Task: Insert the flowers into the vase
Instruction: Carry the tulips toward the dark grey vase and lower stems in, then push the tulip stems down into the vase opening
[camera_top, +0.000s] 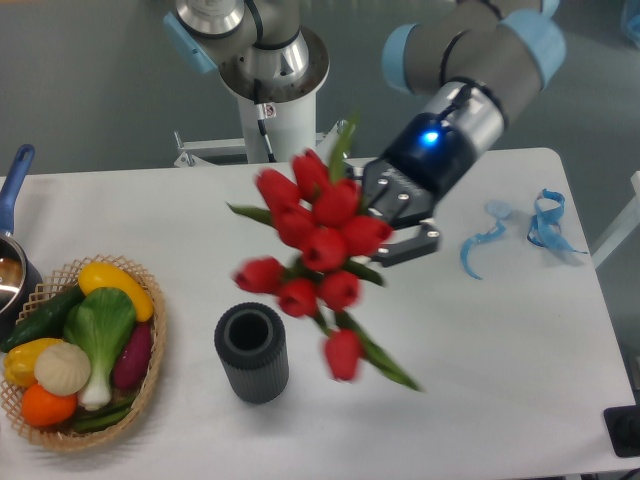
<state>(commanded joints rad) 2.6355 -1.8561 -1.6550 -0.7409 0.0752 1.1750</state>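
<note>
The vase (251, 353) stood upright on the desk (150, 215), mouth open upward, down and to the image left of the end effector (400, 222). The end effector was clamped on the flowers (312, 245), which hung in the air between it and the vase. The bunch's long axis ran slantwise, not yet in line with the mouth; which end the stems pointed to was blurred. The arm reached in from above right, wrist tilted leftward.

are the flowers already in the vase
No, the flowers hang in the air in the gripper, above and right of the vase, whose mouth is empty.
</note>
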